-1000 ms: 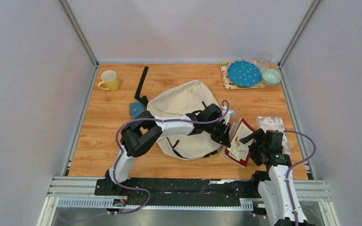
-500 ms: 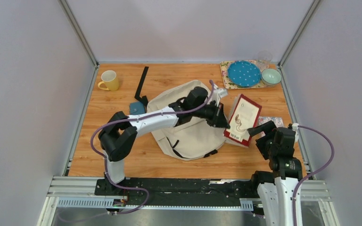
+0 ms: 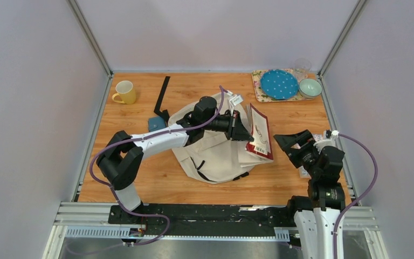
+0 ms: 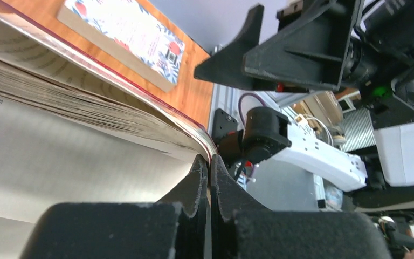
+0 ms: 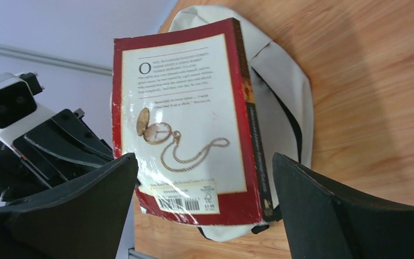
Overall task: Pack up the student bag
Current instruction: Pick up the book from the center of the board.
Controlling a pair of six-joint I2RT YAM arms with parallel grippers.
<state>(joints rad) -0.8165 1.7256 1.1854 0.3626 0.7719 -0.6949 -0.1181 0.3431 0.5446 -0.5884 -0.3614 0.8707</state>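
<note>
The student bag, cream with black straps, lies in the middle of the table. My left gripper is shut on the cover of a red-and-white book, which hangs tilted in the air over the bag's right edge. In the left wrist view the jaws pinch the red cover, and the pages fan open to the left. My right gripper stands open just right of the book, touching nothing. Its wrist view shows the book's back cover between the wide fingers, with the bag behind.
A floral book lies on the table under my right arm. A yellow mug, a black strap and a blue pouch are at the back left. A tray with a blue plate, green bowl and glass is at the back right.
My left gripper has lifted the red book off the table and carried it back and left over the bag's edge. My right gripper has risen well above the table.
</note>
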